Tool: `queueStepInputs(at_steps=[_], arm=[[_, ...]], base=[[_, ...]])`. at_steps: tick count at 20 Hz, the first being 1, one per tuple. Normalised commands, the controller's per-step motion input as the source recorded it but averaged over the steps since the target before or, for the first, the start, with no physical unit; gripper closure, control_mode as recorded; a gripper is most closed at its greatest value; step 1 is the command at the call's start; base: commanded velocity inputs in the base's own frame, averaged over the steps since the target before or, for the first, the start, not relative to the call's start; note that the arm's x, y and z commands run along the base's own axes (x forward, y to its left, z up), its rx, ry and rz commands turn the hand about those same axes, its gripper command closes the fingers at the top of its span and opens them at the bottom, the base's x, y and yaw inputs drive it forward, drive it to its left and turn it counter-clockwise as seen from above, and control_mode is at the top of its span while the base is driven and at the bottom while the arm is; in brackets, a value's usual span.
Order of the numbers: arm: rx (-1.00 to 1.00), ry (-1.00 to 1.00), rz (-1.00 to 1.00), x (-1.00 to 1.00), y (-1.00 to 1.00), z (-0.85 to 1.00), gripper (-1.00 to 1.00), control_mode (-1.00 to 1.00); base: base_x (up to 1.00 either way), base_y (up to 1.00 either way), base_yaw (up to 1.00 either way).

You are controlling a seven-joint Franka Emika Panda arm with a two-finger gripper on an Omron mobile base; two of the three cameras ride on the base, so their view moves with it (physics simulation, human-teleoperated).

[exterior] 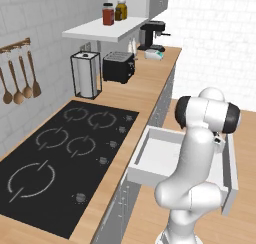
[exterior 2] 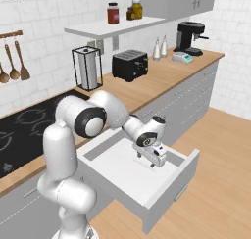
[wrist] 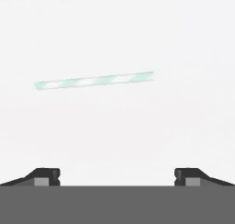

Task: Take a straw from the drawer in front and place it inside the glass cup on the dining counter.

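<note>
One drawer (exterior 2: 147,184) stands pulled out from the grey cabinet run, its plain white inner box open to the room, and the white arm bends down into it. The tool (exterior 2: 153,160) hangs inside the box near the right wall, and in the hand view its two dark fingertips (wrist: 46,176) stand spread wide, gripping nothing. One straw (wrist: 94,80), striped pale green and white, lies flat on the white drawer floor ahead of the fingertips and apart from them, running nearly crosswise to the view.

On the light-wood tabletop (exterior 2: 162,79) above the drawers sit one black cooktop (exterior: 60,155) with five burner rings, one wire paper-towel holder (exterior 2: 87,66) with a white roll, one black toaster (exterior 2: 130,64), one black coffee machine (exterior 2: 190,36), two pale shakers (exterior 2: 160,48) side by side, and one small white and teal object (exterior 2: 182,58) just beside the coffee machine. One white shelf (exterior 2: 115,26) on the wall carries three jars (exterior 2: 113,12), one red-filled, one small darker amber and one taller yellow-amber. Four wooden utensils (exterior: 19,83) hang from one rail on the wall left of the cooktop. The walls are white tile, the cabinet fronts pale grey with slim bar handles, and the floor (exterior 2: 215,184) is light wood planking
</note>
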Motion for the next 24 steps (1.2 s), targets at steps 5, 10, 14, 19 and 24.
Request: queueStepInputs(at_steps=[5, 10, 14, 19, 24], arm=[[0.0, 0.07, -0.22, 0.18, 0.08, -0.02, -1.0, -1.0], [-0.02, 0.07, 0.1, 0.36, 0.0, 0.0, -1.0, -1.0], [-0.04, 0.06, 0.26, 0.35, 0.08, -0.05, -1.0, -1.0], [0.0, 0.01, 0.38, 0.13, 0.0, -0.12, -1.0, -1.0], [0.0, 0.0, 0.41, -0.02, 0.0, -0.18, -1.0, -1.0]], base=[[0.0, 0.0, 0.0], [0.0, 0.0, 0.0], [0.0, 0.0, 0.0], [0.0, 0.0, 0.0], [0.0, 0.0, 0.0]])
